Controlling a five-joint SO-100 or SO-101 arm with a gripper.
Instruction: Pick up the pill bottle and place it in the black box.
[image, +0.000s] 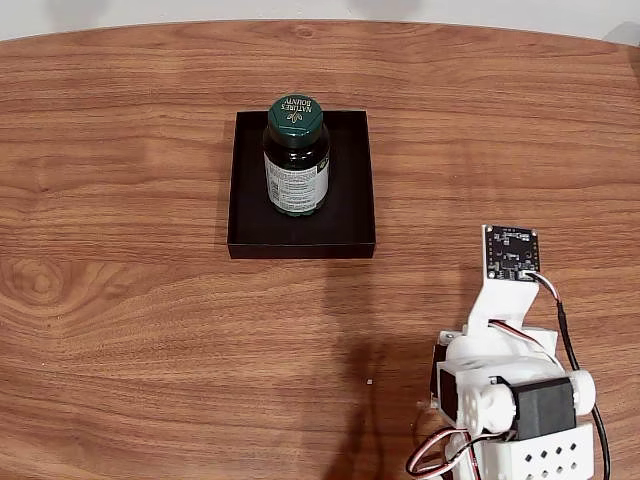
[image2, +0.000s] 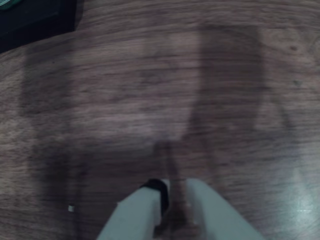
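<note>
Wood-grain tabletop (image: 150, 330) runs to every edge of the fixed view, with a pale strip of wall at twelve o'clock. My pincer (image2: 175, 192) enters the wrist view from six o'clock, its two white fingers (image2: 137, 212) brought together with barely a sliver between the tips, gripping nothing; beneath it lies bare, blurred wood crossed by soft shadows. In the fixed view my arm (image: 510, 400) sits folded at about five o'clock, white housings and a black motor, with a small black circuit board (image: 511, 252) standing at its top and wires trailing off it. Well apart from the arm, towards eleven o'clock from it, rests the black box (image: 345, 225), a shallow square tray lying flat. The pill bottle (image: 296, 160) stands upright inside the box, nearer its twelve o'clock wall, green cap up and white label facing the camera. In the wrist view a dark corner of the box (image2: 35, 20) shows at ten o'clock.
</note>
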